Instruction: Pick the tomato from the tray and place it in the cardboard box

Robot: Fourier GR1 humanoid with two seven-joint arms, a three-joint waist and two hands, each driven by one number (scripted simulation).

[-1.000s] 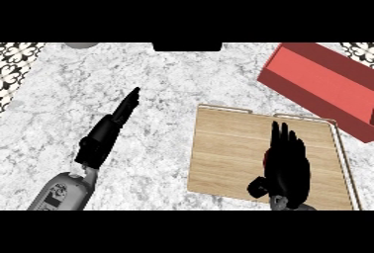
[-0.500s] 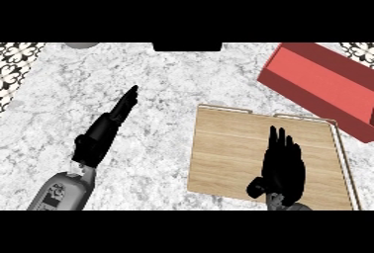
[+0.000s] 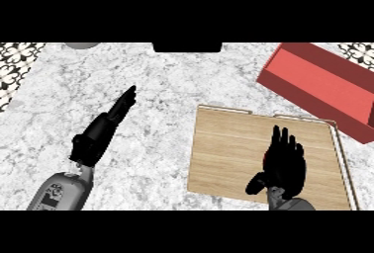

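A wooden tray (image 3: 226,148) lies on the marble counter at the right. My right hand (image 3: 283,165) hovers over the tray's near right part, palm down and fingers straight, open. A small red sliver of the tomato shows at the left of that hand's palm; the rest under that hand is hidden. The red box (image 3: 321,84) stands tilted at the far right, just beyond the tray's far corner. My left hand (image 3: 102,133) rests open over the counter to the left of the tray, seen edge-on with its fingers pointing away.
A dark block (image 3: 186,47) sits at the counter's far edge in the middle, with a grey round object (image 3: 82,45) at the far left. Patterned tiles (image 3: 18,64) border the counter on the left.
My right hand has drawn back slightly toward the tray's near edge, still open. The left hand has not moved.
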